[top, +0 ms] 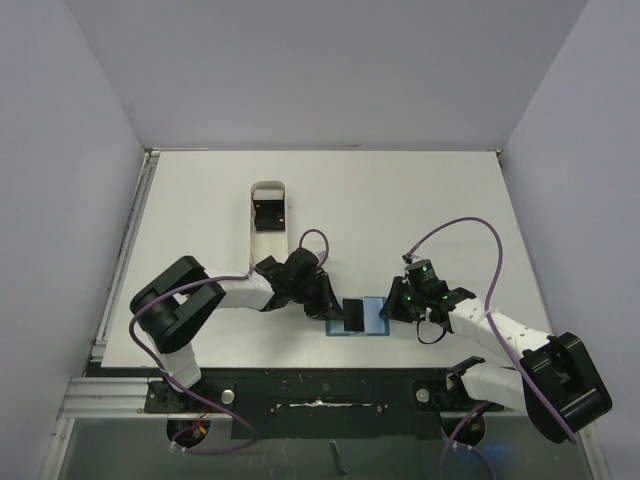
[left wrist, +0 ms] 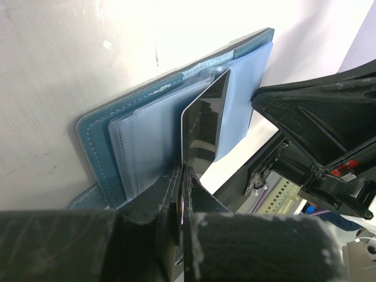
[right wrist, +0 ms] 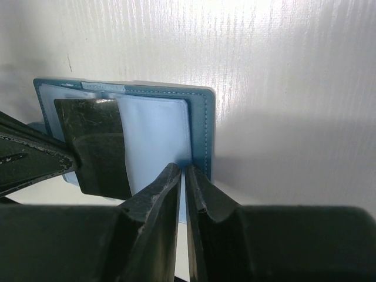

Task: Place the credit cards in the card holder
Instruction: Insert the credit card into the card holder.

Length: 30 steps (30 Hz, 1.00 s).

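Observation:
The teal-blue card holder (top: 376,318) lies open on the table in front of the arms, its clear pockets facing up (left wrist: 100,147) (right wrist: 200,117). A black credit card (top: 353,316) stands tilted over its middle, the far end at a pocket (left wrist: 204,132) (right wrist: 97,147). My left gripper (top: 335,305) (left wrist: 183,170) is shut on the card's near end. At the holder's right edge, my right gripper (top: 392,308) (right wrist: 183,170) is shut on that edge, with only a thin slit between its jaws. More black credit cards (top: 268,214) lie in the white tray.
A long white oval-ended tray (top: 268,240) lies behind the left arm, running away from it. The two grippers are close together over the holder; the right gripper's body (left wrist: 317,117) fills the right of the left wrist view. Grey walls enclose the table.

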Motion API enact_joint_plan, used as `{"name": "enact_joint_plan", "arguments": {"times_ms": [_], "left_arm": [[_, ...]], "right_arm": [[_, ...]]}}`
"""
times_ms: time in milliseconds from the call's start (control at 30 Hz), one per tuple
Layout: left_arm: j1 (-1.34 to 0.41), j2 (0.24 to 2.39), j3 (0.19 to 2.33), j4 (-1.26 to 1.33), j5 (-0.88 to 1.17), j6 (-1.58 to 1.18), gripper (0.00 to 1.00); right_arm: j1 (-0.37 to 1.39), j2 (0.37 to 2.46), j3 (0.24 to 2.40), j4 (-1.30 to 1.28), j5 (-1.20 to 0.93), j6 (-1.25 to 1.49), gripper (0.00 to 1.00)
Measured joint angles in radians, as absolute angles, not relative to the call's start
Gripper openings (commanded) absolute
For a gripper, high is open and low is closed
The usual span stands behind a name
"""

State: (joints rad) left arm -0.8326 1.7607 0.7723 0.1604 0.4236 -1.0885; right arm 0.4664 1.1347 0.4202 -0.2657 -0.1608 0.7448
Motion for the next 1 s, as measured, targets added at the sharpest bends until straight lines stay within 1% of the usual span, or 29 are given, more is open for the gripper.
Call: {"name": "enact_joint_plan", "arguments": {"times_ms": [300, 533, 1000], "left_arm": [[-0.841, 1.769, 0.784, 0.158, 0.421, -1.099, 0.00], [-0.858, 1.733, 0.728, 0.179, 0.403, -1.151, 0.00], [-0.870, 1.761, 0.771, 0.167, 0.397, -1.146, 0.00]], "right_arm": [[0.466, 1.135, 0.420, -0.266, -0.157, 0.745, 0.12], [0.467, 1.124, 0.414, -0.266, -0.158, 0.745, 0.12], [0.467, 1.116, 0.408, -0.266, -0.157, 0.745, 0.12]]}}
